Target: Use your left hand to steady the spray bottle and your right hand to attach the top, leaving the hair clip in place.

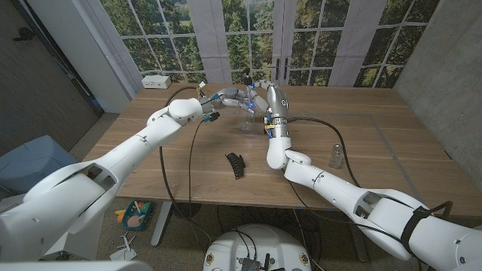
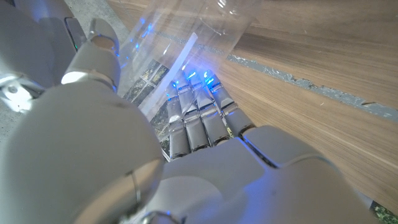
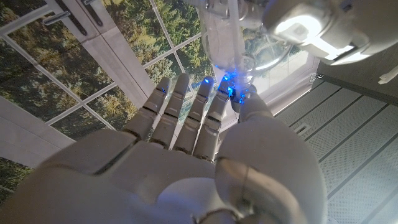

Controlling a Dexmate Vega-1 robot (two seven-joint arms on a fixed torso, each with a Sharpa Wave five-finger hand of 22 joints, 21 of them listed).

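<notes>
Here, spray bottle (image 1: pixel 246 120) beneath right hand (image 1: pixel 260 96)

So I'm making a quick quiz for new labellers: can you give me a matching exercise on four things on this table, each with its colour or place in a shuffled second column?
Things:
1. bottle
2. clip
3. box
4. small jar

Descriptions:
A. white, at the far left corner of the table
B. black, lying mid-table toward the near edge
C. clear, toward the far side in the middle
D. small, alone on the right half

Pairs: 1-C, 2-B, 3-A, 4-D
</notes>
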